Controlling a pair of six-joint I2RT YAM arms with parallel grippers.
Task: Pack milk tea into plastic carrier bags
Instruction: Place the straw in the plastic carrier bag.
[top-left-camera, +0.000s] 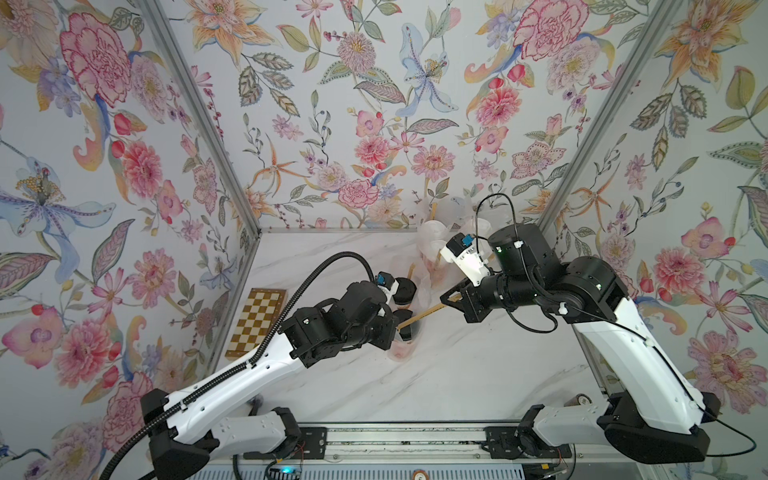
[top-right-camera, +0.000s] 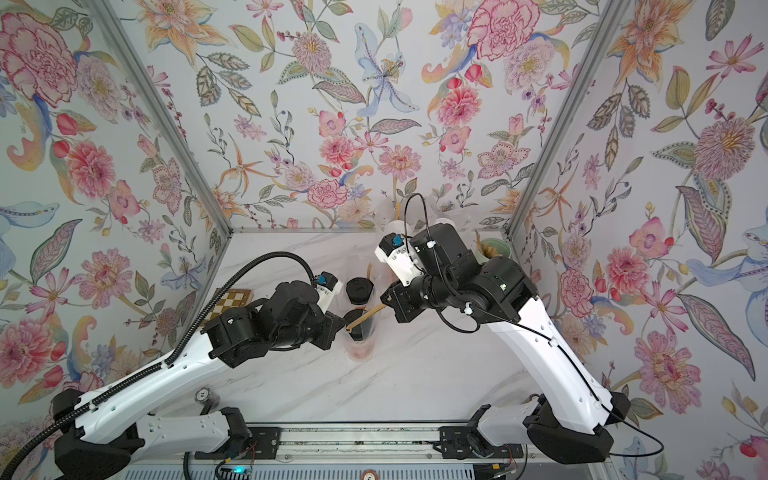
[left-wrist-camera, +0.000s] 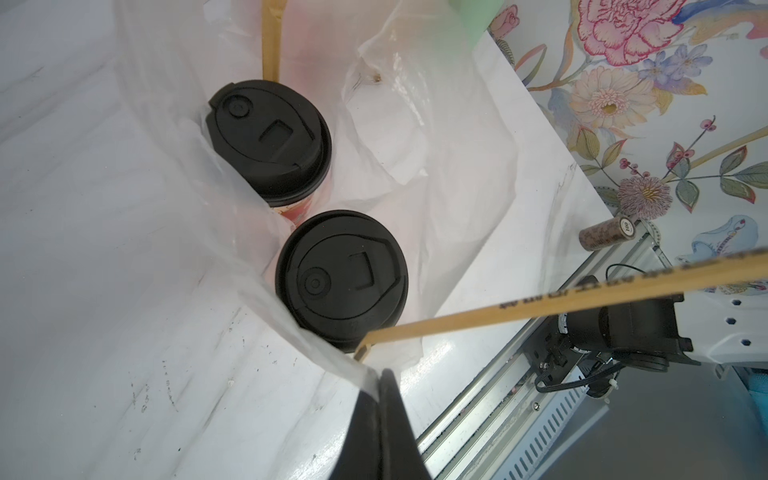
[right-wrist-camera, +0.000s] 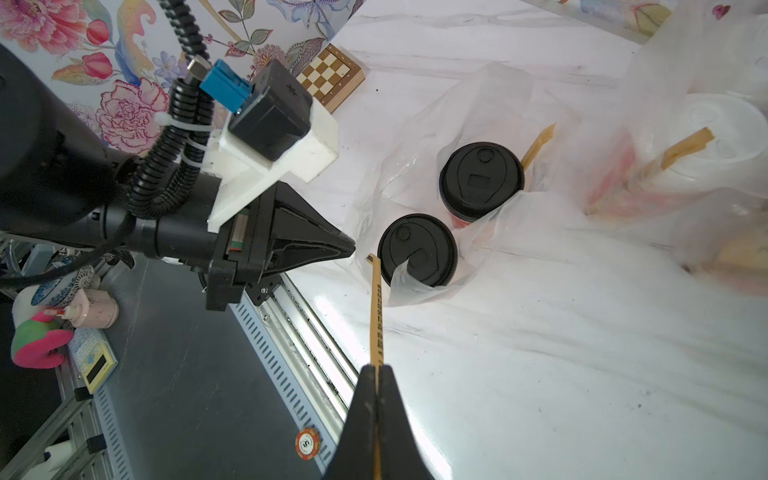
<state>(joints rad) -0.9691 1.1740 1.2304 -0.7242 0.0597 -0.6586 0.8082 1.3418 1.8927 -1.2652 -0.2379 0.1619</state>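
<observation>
Two milk tea cups with black lids (left-wrist-camera: 270, 137) (left-wrist-camera: 340, 278) stand side by side inside an open transparent plastic carrier bag (left-wrist-camera: 436, 145). My left gripper (left-wrist-camera: 380, 374) is shut on the near edge of that bag's mouth. My right gripper (right-wrist-camera: 377, 368) is shut on a long brown paper stick (right-wrist-camera: 376, 311), whose far end reaches the bag's mouth by the nearer cup (right-wrist-camera: 417, 249). Another brown stick (left-wrist-camera: 272, 37) stands in the bag behind the farther cup. In both top views the two grippers (top-left-camera: 392, 332) (top-left-camera: 444, 301) face each other across the bag.
More crinkly bags holding white-lidded cups (right-wrist-camera: 706, 124) stand at the back right (top-left-camera: 436, 241). A mint-green cup (top-right-camera: 494, 249) sits in the back right corner. A chessboard (top-left-camera: 257, 322) lies at the left wall. A small brown roll (top-left-camera: 577, 401) lies by the front rail.
</observation>
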